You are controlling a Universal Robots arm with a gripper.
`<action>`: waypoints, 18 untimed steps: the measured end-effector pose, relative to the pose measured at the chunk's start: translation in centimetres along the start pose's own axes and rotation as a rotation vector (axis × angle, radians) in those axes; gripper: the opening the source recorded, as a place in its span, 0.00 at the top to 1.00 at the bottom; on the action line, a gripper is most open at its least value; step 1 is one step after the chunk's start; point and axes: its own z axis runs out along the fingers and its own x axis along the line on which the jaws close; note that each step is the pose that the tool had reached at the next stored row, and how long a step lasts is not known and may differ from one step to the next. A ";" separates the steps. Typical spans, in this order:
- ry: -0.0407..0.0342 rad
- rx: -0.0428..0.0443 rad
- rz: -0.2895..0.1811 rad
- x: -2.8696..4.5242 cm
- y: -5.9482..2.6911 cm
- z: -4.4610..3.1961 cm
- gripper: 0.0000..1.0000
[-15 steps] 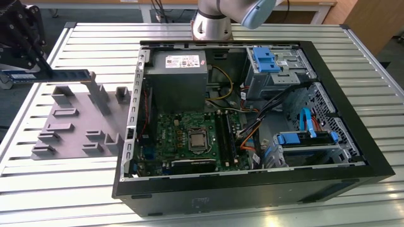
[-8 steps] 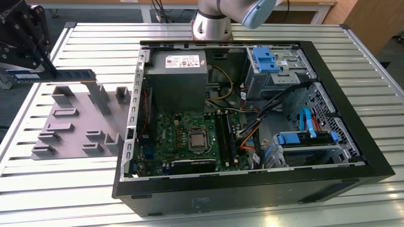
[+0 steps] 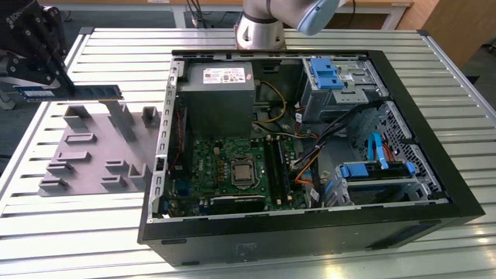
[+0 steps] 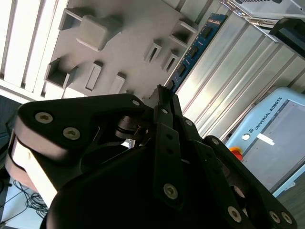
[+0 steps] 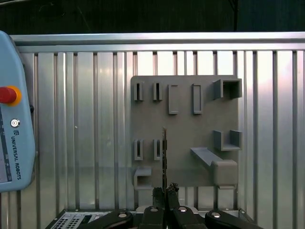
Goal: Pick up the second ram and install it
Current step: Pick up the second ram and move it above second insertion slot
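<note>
The second ram (image 3: 99,92), a thin blue-green stick, hangs level above the far edge of the grey tray (image 3: 89,174) at the exterior view's left. My black gripper (image 3: 62,87) is shut on it near its middle. In the first wrist view the ram (image 5: 164,152) is seen edge-on, running out from my fingertips (image 5: 158,193) over the tray (image 5: 190,138). In the second wrist view its blue edge with black chips (image 4: 193,50) extends past my gripper (image 4: 164,98). The green motherboard (image 3: 225,157) lies inside the open computer case (image 3: 403,174), well to the right of my gripper.
The tray carries several upright posts (image 3: 124,119). The case holds a grey power supply (image 3: 217,87), cables (image 3: 310,151) and blue drive brackets (image 3: 364,170). A teach pendant (image 5: 12,119) lies on the slatted metal table (image 3: 101,49). The arm's base (image 3: 259,29) stands behind the case.
</note>
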 end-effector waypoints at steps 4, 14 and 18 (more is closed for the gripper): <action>0.0000 0.0000 0.000 -0.01 -0.37 0.01 0.86; 0.0000 0.0000 0.000 -0.03 -1.11 0.02 0.86; 0.0000 0.0000 0.000 -0.03 -1.41 0.03 0.86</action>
